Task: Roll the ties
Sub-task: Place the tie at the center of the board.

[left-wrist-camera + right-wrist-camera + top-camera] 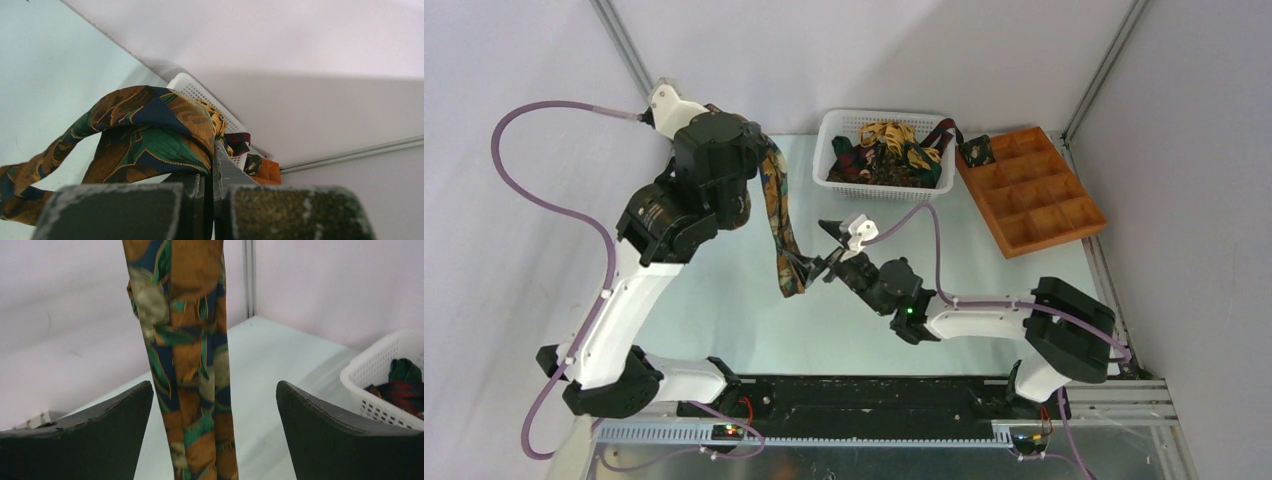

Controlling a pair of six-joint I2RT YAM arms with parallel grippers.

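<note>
A long tie [776, 215] patterned in green, brown and orange hangs upright from my raised left gripper [212, 172]. That gripper is shut on the tie's upper part, and the cloth drapes over its left finger. My right gripper [214, 386] is open, one finger on each side of the tie's lower length [192, 390], with a gap on both sides. From above, the right gripper [821, 252] sits at the tie's bottom end, mid-table. More ties [889, 152] lie heaped in the white basket. One small dark rolled tie [977, 151] sits in the tray's far-left compartment.
The white plastic basket [828, 140] stands at the back centre of the table. The orange-brown compartment tray [1036, 195] lies to its right, near the right wall. Purple cables loop from both arms.
</note>
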